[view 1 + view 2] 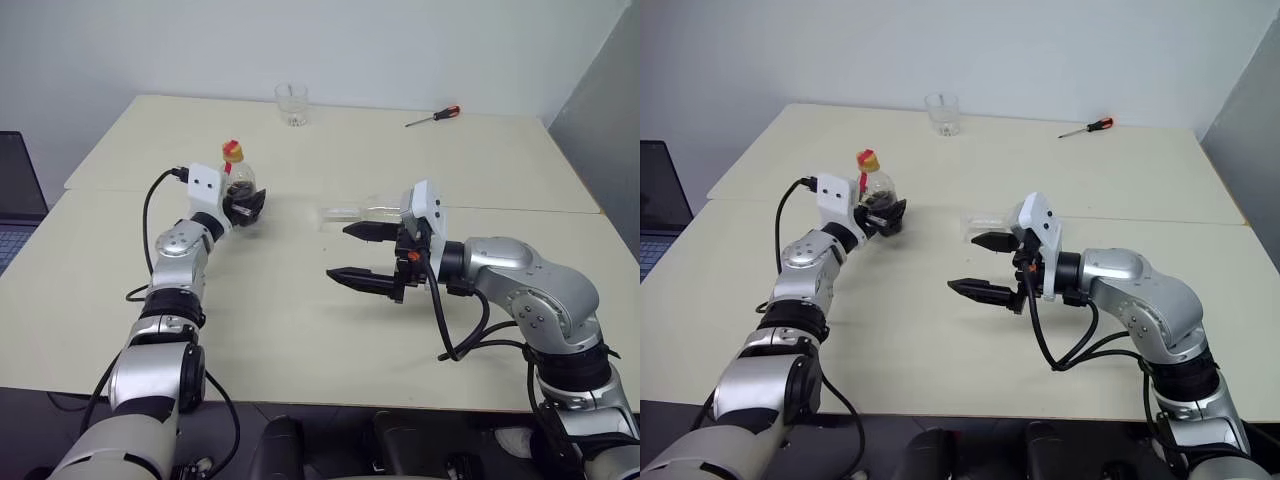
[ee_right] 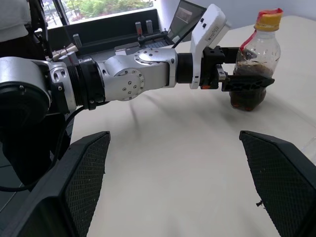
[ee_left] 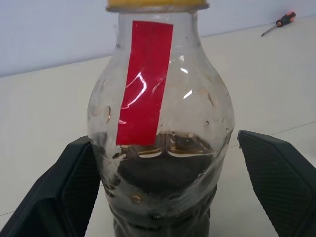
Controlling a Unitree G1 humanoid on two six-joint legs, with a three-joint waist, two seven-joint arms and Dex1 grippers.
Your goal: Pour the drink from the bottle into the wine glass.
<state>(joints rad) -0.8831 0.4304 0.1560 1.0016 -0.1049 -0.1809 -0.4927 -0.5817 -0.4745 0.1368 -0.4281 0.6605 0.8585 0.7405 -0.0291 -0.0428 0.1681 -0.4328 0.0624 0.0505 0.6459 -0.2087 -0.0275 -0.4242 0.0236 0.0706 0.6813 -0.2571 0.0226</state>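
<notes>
Straddling the bottle (image 3: 160, 128), your left gripper (image 1: 246, 206) has both fingers apart, ready to close | right gripper (image 1: 362, 252) spread, idle mid-table | drink (image 3: 158, 177) low | wine glass (image 1: 350, 211) apparently lying behind it; needs standing.

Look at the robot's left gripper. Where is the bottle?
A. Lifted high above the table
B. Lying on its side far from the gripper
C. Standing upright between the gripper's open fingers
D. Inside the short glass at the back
C: the bottle stands upright on the table, with the left gripper reaching around it, one black finger on each side and a gap showing.
</notes>
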